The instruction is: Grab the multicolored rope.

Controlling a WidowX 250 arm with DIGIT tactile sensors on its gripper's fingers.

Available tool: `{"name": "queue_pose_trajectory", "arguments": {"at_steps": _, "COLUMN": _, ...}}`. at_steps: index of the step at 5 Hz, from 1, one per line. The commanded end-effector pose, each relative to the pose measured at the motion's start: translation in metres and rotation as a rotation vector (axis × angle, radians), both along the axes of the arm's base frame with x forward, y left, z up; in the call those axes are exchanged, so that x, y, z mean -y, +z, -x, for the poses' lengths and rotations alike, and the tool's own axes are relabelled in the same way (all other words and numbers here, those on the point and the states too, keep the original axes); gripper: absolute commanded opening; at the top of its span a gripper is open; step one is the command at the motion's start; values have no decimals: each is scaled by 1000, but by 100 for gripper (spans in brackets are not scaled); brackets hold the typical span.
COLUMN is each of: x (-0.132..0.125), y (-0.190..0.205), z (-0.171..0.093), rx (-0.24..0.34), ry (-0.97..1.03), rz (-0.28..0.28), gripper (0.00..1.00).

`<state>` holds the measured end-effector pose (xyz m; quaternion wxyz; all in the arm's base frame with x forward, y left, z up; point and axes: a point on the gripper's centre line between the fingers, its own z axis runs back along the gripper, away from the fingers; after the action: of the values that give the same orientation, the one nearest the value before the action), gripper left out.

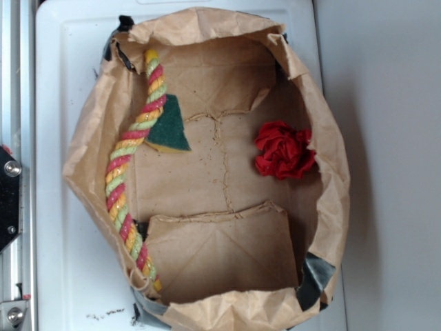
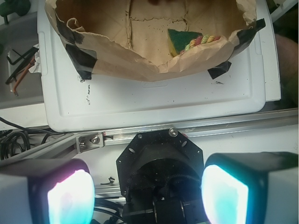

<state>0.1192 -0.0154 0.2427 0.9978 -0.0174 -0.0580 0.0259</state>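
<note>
The multicolored rope [image 1: 127, 162], twisted red, yellow and pale green, lies curved along the left inner wall of the brown paper bag [image 1: 324, 138], one yellow end near the bag's front left corner. In the wrist view only a short piece of the rope [image 2: 202, 41] shows past the bag's rim. My gripper [image 2: 147, 196] is open and empty, its two glowing pads [image 2: 71, 198] wide apart, held back outside the bag over the robot's black base. It does not appear in the exterior view.
A green-and-yellow triangular sponge [image 1: 167, 126] lies against the rope's upper part. A red cloth ball [image 1: 284, 149] sits at the bag's right side. The bag stands taped on a white tray [image 1: 62, 83]. A metal rail [image 2: 140, 135] and cables [image 2: 16, 140] lie near the gripper.
</note>
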Motion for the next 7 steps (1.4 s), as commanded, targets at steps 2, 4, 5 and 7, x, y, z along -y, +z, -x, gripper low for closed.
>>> {"name": "queue_pose_trajectory", "arguments": {"at_steps": 2, "x": -17, "y": -8, "z": -50, "rx": -11, "ry": 87, "rz": 7, "gripper": 100}}
{"name": "queue_pose_trajectory", "arguments": {"at_steps": 4, "x": -44, "y": -25, "z": -118, "rx": -54, "ry": 152, "rz": 5, "gripper": 100}}
{"name": "queue_pose_trajectory", "arguments": {"at_steps": 5, "x": -54, "y": -33, "z": -129, "rx": -38, "ry": 135, "rz": -7, "gripper": 100}}
{"name": "queue_pose_trajectory", "arguments": {"at_steps": 7, "x": -57, "y": -57, "z": -126, "rx": -77, "ry": 111, "rz": -14, "gripper": 100}}
